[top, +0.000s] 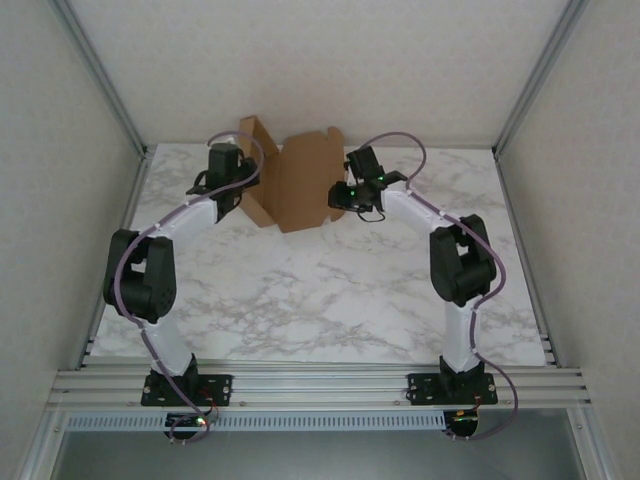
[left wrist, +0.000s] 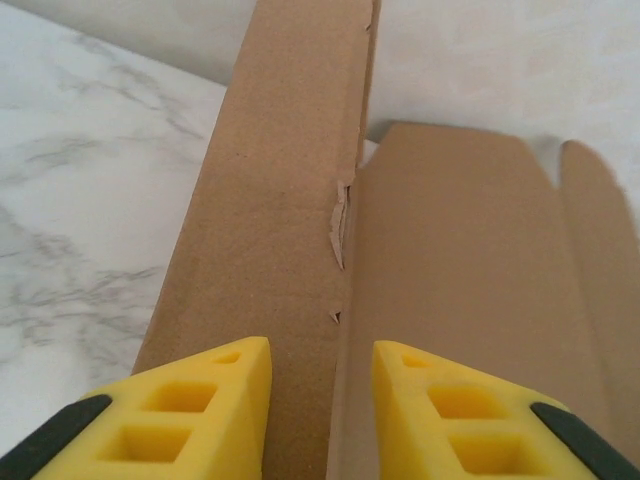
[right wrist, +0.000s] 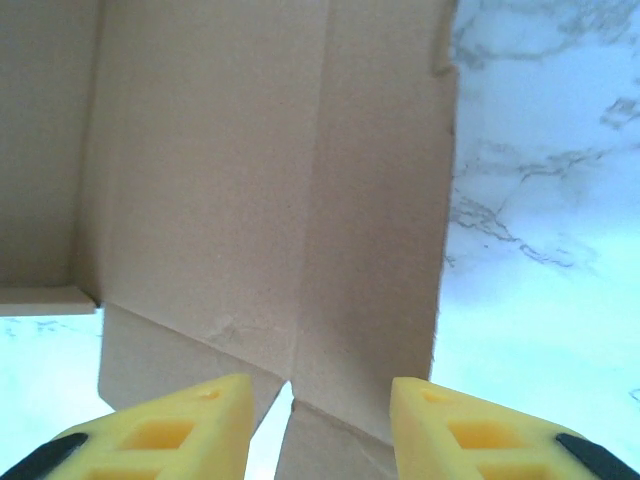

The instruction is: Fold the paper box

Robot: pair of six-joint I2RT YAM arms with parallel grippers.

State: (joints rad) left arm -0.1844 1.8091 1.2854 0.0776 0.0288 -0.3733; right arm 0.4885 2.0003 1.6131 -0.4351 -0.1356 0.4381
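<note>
The paper box [top: 298, 185] sits at the far middle of the marble-patterned table [top: 330, 290], half formed, with some panels standing and others flat between the two arms. It's plain brown, unprinted cardboard with a matte, slightly fibrous face, and it looks light and thin. I'd expect it to be stiff across a panel but willing to bend along its pressed creases. It would probably skate on that smooth tabletop if pushed from one side only, so one arm should brace it while the other folds. The left gripper [left wrist: 320, 400] hovers over the left side wall, its yellow fingers [left wrist: 205, 405] parted either side of the fold line with nothing pinched between them. Beside that fold there's a small ragged tear [left wrist: 340, 225] in the crease, a weak spot. I'd hold on the broad panel near it rather than on the tear, since the board could rip further there. The right gripper [right wrist: 320, 430] is likewise released, jaws apart just in front of the right-hand flap [right wrist: 380, 200], with a diagonal crease [right wrist: 190, 335] and a narrow slit [right wrist: 289, 395] directly ahead of it. The edges are clean die-cut lines with rounded corners. Free flap edges look like the best purchase, gripped close to a crease so the panel hinges and doesn't buckle. A hard squeeze would likely dent the board.
</note>
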